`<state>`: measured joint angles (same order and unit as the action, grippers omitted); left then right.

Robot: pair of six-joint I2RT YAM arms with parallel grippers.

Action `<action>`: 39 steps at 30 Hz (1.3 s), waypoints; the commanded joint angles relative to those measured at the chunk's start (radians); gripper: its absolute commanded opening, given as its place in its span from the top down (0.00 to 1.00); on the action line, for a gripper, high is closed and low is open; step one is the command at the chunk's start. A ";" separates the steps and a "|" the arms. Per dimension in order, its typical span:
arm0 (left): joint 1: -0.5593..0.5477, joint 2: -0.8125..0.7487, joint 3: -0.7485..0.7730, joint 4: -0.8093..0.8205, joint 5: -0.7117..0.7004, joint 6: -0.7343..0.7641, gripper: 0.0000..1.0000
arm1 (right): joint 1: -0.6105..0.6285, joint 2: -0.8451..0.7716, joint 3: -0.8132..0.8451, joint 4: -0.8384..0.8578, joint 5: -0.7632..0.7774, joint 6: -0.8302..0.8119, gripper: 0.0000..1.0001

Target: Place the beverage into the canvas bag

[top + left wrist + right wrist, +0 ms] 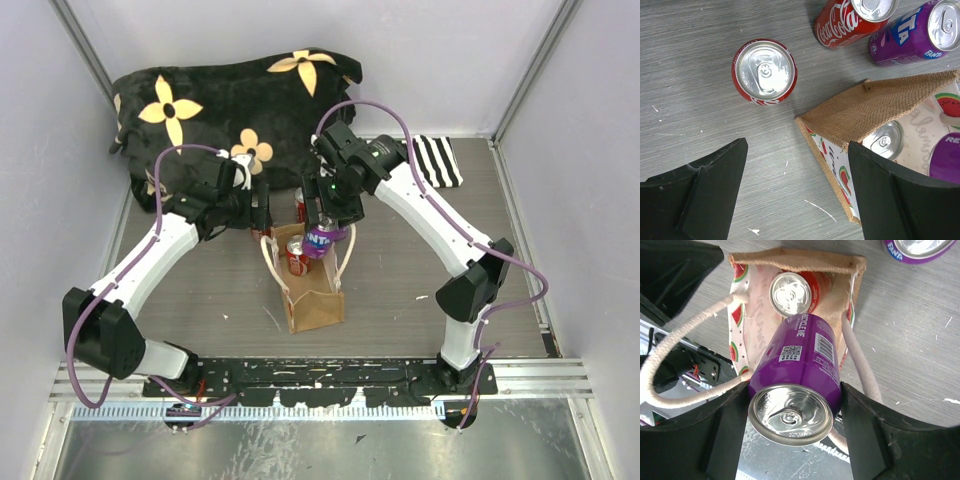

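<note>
The canvas bag (318,308) stands open in the middle of the table, with cream loop handles and a watermelon-print lining. It also shows in the left wrist view (875,107) and the right wrist view (752,315). A red can (297,256) stands inside it (790,292). My right gripper (792,407) is shut on a purple Fanta can (800,365), held tilted over the bag's far opening (320,240), its lower end inside the mouth. My left gripper (797,150) is open and empty, just left of the bag's far corner (262,215).
A red cola can (765,72) stands upright behind the bag. Another red can (850,20) and a purple Fanta can (920,32) are beside it. A black flowered bag (230,110) lies at the back, a striped cloth (440,160) at back right.
</note>
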<state>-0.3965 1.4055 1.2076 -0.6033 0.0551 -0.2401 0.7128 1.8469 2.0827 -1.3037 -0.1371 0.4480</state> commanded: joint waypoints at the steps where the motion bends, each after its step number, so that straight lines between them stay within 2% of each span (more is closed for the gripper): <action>1: -0.002 0.014 0.002 0.033 0.016 -0.007 0.12 | 0.009 -0.102 -0.034 0.026 -0.002 -0.005 0.99; 8: -0.002 0.034 0.015 0.035 0.022 -0.012 0.12 | 0.010 -0.095 -0.125 0.072 0.023 -0.020 0.99; 23: -0.002 0.038 0.022 0.034 0.016 -0.010 0.12 | 0.015 -0.008 -0.189 0.157 0.044 -0.070 0.99; 39: -0.002 0.027 0.007 0.034 0.018 -0.012 0.12 | 0.035 0.014 -0.323 0.283 0.067 -0.071 0.99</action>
<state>-0.3965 1.4395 1.2079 -0.5915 0.0624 -0.2474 0.7403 1.8771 1.7729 -1.1160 -0.0818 0.3866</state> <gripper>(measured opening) 0.883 0.729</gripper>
